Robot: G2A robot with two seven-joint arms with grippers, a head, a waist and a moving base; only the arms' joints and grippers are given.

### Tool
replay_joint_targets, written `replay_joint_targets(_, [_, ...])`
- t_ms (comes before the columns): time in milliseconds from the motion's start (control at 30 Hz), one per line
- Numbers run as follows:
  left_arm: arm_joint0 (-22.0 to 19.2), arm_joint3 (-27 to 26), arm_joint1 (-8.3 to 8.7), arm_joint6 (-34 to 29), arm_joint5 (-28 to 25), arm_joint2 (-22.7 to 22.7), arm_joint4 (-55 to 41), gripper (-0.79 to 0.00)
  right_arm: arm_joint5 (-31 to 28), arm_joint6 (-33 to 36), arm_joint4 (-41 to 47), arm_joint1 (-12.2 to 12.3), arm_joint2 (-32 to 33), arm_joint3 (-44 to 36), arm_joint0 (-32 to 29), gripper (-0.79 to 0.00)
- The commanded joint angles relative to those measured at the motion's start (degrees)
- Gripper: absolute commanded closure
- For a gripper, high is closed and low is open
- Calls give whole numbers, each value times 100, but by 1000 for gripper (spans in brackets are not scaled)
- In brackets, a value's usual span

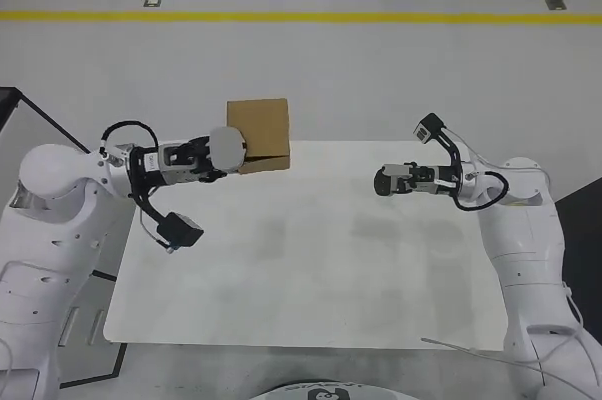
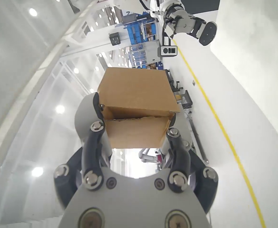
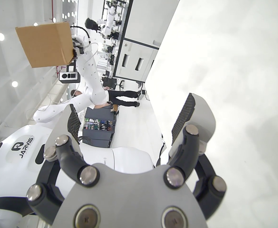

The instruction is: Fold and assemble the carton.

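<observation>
1. The top view looks down from overhead and takes in the whole bench (image 1: 311, 300).
2. The left wrist view sits close behind the left end effector (image 2: 134, 110), facing the carton (image 2: 136, 91) and the far right end effector (image 2: 204, 33).
3. The right wrist view faces back along the bench; all three views share the carton.

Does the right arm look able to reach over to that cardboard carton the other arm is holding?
Probably yes. The right gripper is open and empty, facing the carton that the left gripper holds up near the far edge of the table, with nothing standing between them.
</observation>
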Motion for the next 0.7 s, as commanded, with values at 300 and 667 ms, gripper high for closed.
replay_joint_targets(300, [13, -24, 6, 4, 77, -20, -4, 0, 0, 0, 0, 0, 0, 0, 0, -785])
replay_joint_targets(667, [32, -721, 23, 710, 1685, -158, 119, 0, 0, 0, 0, 0, 0, 0, 0, -785])
